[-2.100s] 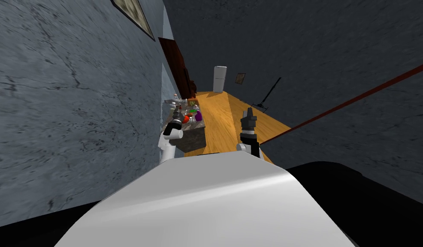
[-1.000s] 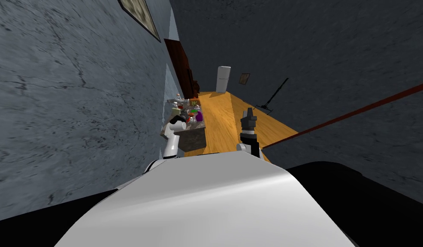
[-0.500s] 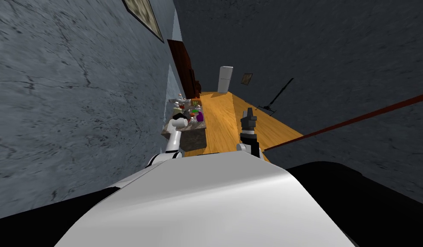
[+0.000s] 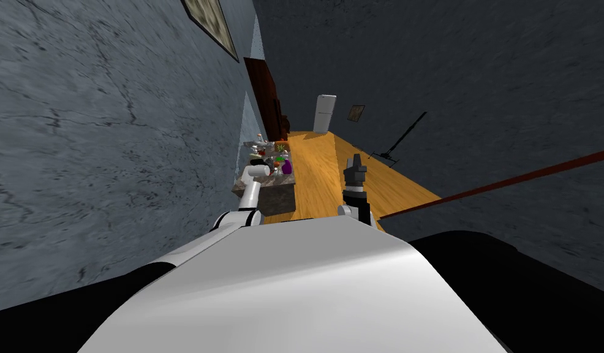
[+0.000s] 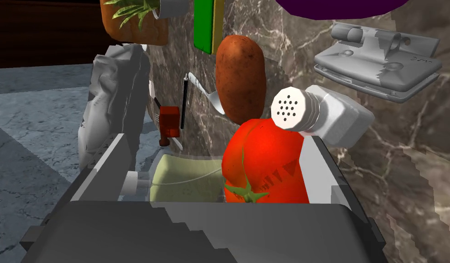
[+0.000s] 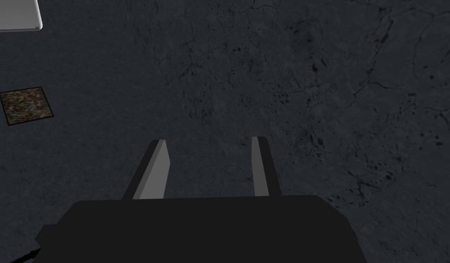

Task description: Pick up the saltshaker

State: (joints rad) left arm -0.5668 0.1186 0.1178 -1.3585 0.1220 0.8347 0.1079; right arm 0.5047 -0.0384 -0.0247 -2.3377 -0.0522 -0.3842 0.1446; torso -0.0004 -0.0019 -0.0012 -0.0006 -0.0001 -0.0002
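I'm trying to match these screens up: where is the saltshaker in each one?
Head view: too small to pick out, among the clutter on the marbled counter at the left gripper.
Left wrist view: the white saltshaker stands upright just past one finger, beside the tomato.
Right wrist view: the right gripper, open, is held apart from the counter.
Shared landmark: the purple thing on the counter; from the left wrist it lies past the saltshaker.

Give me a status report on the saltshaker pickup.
Left gripper open, tomato between the blades, in the way. Saltshaker ungripped, beside one fingertip. Right gripper open, empty.
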